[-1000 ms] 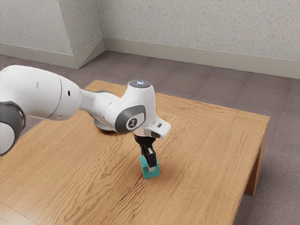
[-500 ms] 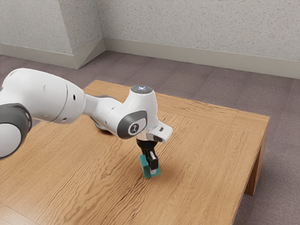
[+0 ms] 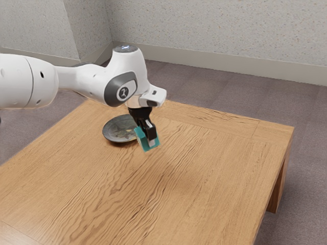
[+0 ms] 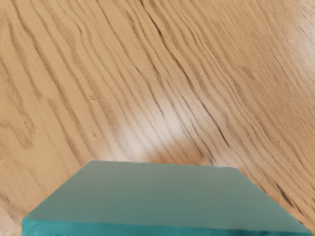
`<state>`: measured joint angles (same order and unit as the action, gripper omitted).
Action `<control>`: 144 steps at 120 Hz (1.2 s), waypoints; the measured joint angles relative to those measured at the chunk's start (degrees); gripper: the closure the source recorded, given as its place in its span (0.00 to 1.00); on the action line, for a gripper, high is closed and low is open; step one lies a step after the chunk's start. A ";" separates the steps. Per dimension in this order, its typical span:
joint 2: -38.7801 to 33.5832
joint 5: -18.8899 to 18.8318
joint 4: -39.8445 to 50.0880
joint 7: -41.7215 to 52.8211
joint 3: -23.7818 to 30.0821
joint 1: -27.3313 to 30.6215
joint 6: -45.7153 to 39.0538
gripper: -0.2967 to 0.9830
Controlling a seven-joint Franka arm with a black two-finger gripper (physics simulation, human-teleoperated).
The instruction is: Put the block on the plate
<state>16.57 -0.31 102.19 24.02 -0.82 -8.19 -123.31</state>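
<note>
1. One teal block (image 3: 140,139), held aloft and tilted above the wooden table (image 3: 204,173); it is apart from the tabletop and not resting on the plate.
2. Black two-finger gripper (image 3: 148,138), closed upon the block, pointing downward at a slant from the white Franka arm (image 3: 84,79).
3. Round dark-grey plate (image 3: 116,130) with a mottled centre, lying on the table near the block. In the exterior view, the block and gripper overlap the plate's edge on the exterior view's right.
4. Wrist view: the block's broad grey-green face and a brighter teal strip at its border, seen against diagonal wood grain with a pale patch of glare.
5. Surroundings: purplish-grey floor (image 3: 225,89) and speckled wall (image 3: 219,30) with a plain baseboard (image 3: 219,60).
</note>
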 joint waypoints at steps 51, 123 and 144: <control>16.06 -0.21 -25.50 0.95 -1.81 10.07 10.10 0.47; 38.17 2.42 -48.10 4.02 -0.93 15.58 12.29 0.39; 36.86 2.63 -47.62 4.64 -0.93 15.62 12.46 0.30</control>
<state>53.43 2.32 54.57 28.65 -1.75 7.42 -110.85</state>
